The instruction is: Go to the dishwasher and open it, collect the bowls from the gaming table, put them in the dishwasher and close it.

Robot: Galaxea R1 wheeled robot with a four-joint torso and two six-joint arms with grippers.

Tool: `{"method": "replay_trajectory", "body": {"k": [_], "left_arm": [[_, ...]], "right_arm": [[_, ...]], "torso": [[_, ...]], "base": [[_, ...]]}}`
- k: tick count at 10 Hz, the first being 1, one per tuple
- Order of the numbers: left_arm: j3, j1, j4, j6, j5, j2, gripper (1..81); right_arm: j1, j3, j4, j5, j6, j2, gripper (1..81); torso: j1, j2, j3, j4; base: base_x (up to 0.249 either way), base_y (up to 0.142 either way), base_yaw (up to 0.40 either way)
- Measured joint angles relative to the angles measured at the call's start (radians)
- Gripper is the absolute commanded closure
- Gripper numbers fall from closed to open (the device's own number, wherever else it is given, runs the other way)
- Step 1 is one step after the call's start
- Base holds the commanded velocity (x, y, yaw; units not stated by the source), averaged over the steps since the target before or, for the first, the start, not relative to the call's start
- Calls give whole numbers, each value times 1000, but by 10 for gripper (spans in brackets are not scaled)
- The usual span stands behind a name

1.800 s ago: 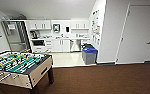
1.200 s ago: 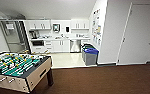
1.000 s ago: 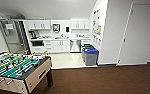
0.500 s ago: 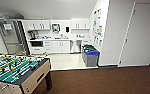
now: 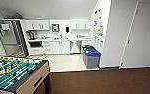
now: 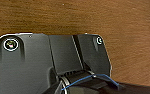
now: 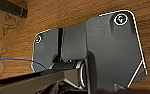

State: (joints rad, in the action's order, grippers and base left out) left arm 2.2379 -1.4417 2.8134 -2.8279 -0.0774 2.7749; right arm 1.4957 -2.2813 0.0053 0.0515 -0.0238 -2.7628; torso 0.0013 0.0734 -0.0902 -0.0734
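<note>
Closer now, dishwasher (image 5: 75, 46) beyond foosball table (image 5: 13, 75).

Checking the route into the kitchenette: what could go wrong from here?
1. The foosball table juts in beside the robot; a tight turn could clip its corner.
2. The bins narrow the tiled entry on the way to the dishwasher.
3. The carpet-to-tile edge might jolt the base.

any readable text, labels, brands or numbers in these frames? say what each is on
None can be read.
Papers on the white wall beside the kitchenette: print too blurred to read.
Sheet on the glass door at far left: blurred, no legible words.
Dark panel between the upper cabinets: no legible marking.
Bins, foosball table, dishwasher: no label legible.
Wrist views: no markings on the dark plates.
</note>
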Motion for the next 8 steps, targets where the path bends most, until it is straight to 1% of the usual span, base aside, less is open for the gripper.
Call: {"method": "replay_trajectory", "body": {"k": [8], "left_arm": [[-1,1,0,0,-2,-6,10]], "right_arm": [[1,0,0,-1,0,1,10]], "torso": [[0,0,0,0]], "base": [[191,0,0]]}}
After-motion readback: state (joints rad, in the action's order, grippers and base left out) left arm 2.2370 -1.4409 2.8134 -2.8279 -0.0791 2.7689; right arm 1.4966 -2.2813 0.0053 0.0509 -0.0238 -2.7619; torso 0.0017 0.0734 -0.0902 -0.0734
